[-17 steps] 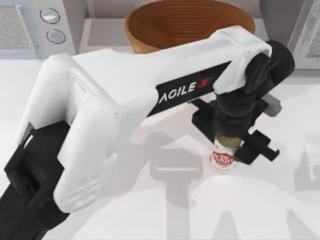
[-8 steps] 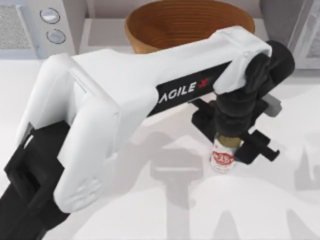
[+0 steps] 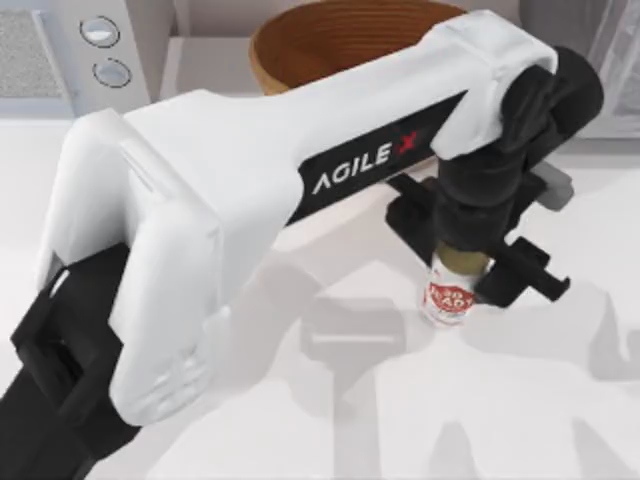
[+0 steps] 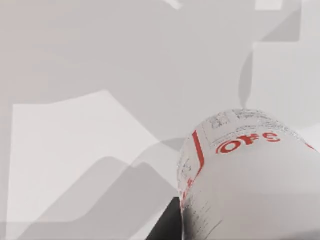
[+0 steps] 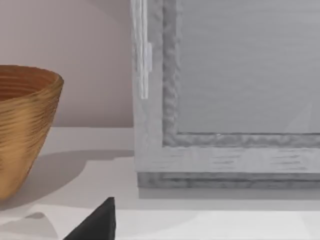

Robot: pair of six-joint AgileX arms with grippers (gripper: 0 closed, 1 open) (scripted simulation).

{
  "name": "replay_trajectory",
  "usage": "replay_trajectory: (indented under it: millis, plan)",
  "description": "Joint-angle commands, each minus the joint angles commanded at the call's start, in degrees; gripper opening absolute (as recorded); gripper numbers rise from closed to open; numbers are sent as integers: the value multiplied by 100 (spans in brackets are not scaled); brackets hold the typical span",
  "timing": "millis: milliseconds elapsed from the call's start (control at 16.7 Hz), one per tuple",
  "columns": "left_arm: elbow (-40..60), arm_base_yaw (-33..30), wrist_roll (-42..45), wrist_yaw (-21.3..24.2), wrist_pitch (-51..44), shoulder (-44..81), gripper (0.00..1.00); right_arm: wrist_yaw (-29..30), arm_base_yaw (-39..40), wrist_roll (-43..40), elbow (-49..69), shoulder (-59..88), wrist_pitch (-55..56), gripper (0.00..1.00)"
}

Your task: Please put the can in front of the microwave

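- The left arm, white with AgileX lettering on a black band, reaches across the table (image 3: 300, 420) from the near left toward the right of centre; its black left gripper (image 3: 462, 268) points down over the small white cylindrical can (image 3: 447, 300) with its red label and dull gold lid; the fingers (image 3: 522, 272) sit on either side of the can's top, closed around it.
- The can is upright, right of the table's middle, well apart from the microwave; whether its base touches the table I cannot tell; in the left wrist view its white side with red print (image 4: 250, 175) fills the near corner, pale table beyond.
- The light grey-white boxy microwave (image 3: 70, 50) with two round silver dials stands at the far left; the brown ribbed wicker bowl (image 3: 300, 45) sits at the far middle, partly behind the arm; a darker grey appliance (image 3: 600, 40) stands at the far right.
- The right wrist view faces that grey appliance (image 5: 240, 100) with the bowl (image 5: 25, 130) beside it; whether the right gripper is open or closed I cannot tell.
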Motion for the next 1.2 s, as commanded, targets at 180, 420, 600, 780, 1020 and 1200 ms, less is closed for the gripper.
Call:
replay_trajectory:
  millis: [180,420,600,780,1020,1200]
  plan:
    - [197,-2,2,1,-197,6,0,0,0,0,0,0,0,100]
    - [141,61,-11,19,-117,-55,0,0,0,0,0,0,0,100]
    - [-265,372,127,91,314,-498,0,0,0,0,0,0,0,100]
    - [-981,1047,501,256,694,-982,0,0,0,0,0,0,0,100]
    - [-1737,2649,794,517,1099,-1688,0,0,0,0,0,0,0,100]
    - [-2436,3937,960,475,1161,-2028,0,0,0,0,0,0,0,100]
